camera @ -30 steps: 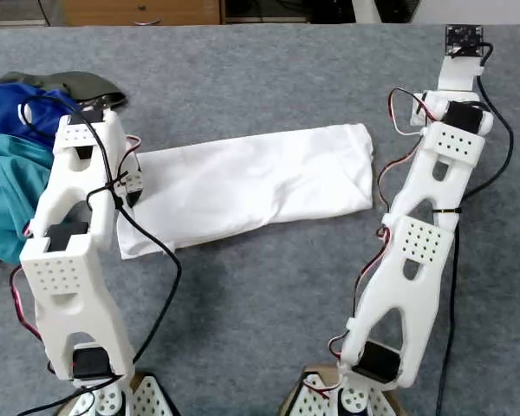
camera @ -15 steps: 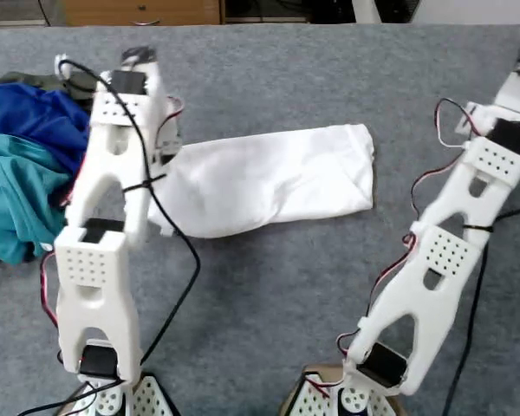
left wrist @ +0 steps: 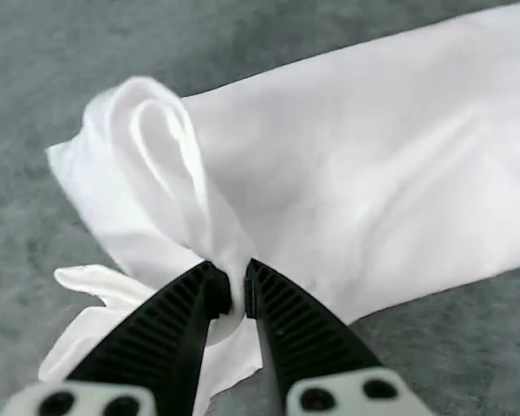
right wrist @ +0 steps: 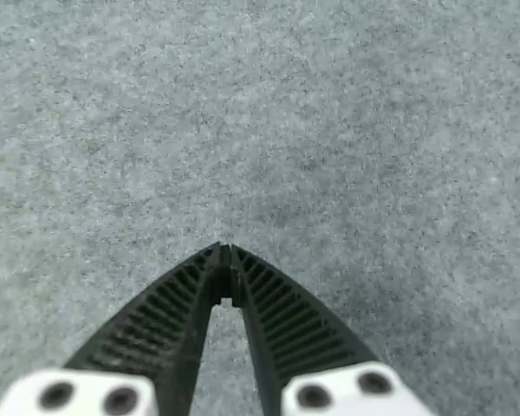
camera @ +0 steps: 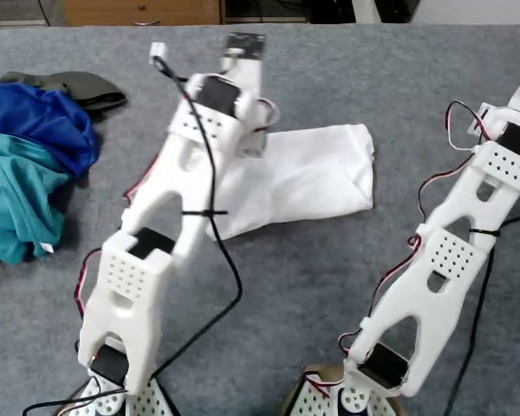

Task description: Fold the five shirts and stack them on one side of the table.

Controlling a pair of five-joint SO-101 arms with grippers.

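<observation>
A white shirt (camera: 312, 178) lies folded into a long strip across the middle of the grey table. My left gripper (left wrist: 233, 282) is shut on the white shirt's (left wrist: 373, 173) end, which hangs as a pinched fold lifted over the rest of the strip. In the high view the left arm (camera: 210, 113) leans over the shirt's left part and hides that end. My right gripper (right wrist: 225, 264) is shut with nothing in it above bare grey felt, and the right arm (camera: 494, 173) stands at the table's right edge.
A heap of shirts lies at the left edge: a blue one (camera: 35, 121), a teal one (camera: 13, 199) and a dark olive one (camera: 87, 85). A wooden cabinet (camera: 139, 10) stands beyond the table's far edge. Bare felt stretches in front of the white shirt.
The left arm has swung rightward from the shirt's left end, dragging that end up and over the strip. The right arm has drawn away to the table's right edge.
</observation>
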